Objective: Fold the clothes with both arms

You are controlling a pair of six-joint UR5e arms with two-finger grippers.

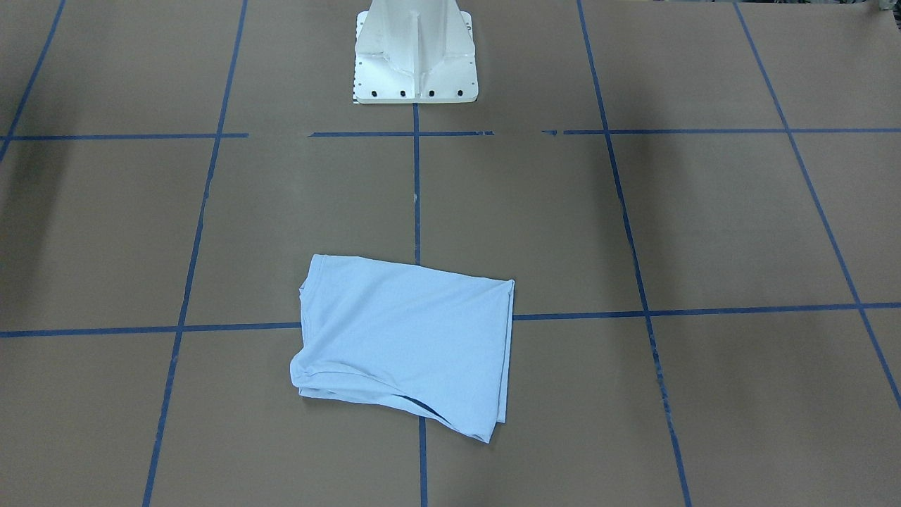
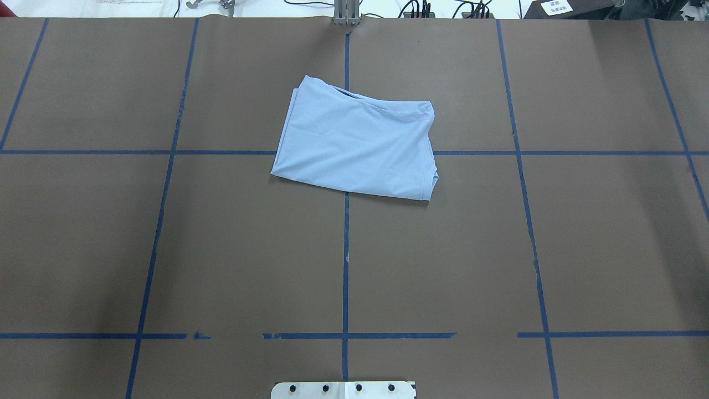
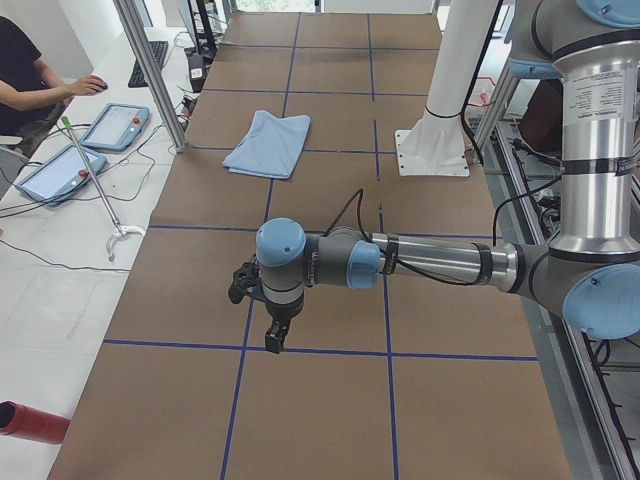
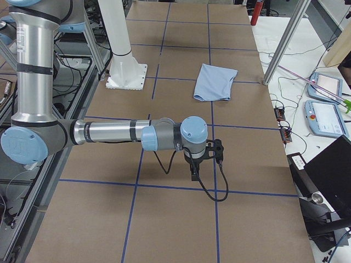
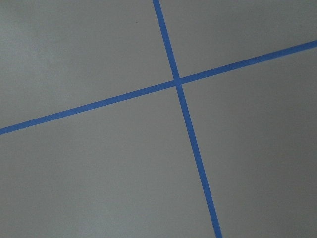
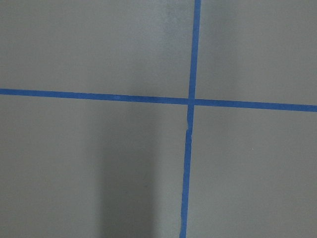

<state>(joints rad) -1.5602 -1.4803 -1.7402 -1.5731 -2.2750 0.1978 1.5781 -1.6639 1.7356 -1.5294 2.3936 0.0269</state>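
I find the light blue T-shirt (image 2: 354,144) lying flat on the table (image 2: 249,249), folded into a rough rectangle. It sits toward the side away from the white pedestal base (image 1: 415,63) and straddles a crossing of the blue tape lines (image 2: 345,266). The cloth is smooth, with stacked layers showing along one edge and a hem on one short side.

The table covering is matt brown sheet, taped into a grid. The left arm (image 3: 430,260) reaches out level over the table's end, well apart from the shirt, with the left gripper (image 3: 275,335) pointing down near a tape line. I cannot tell how its jaws stand. The right arm (image 4: 109,132) mirrors this at the opposite end, and the right gripper (image 4: 194,172) is equally unreadable. Both wrist views show only brown surface and a tape crossing.

A white bench alongside carries two blue-framed control panels (image 3: 115,127) and cables. A person (image 3: 20,80) sits there.
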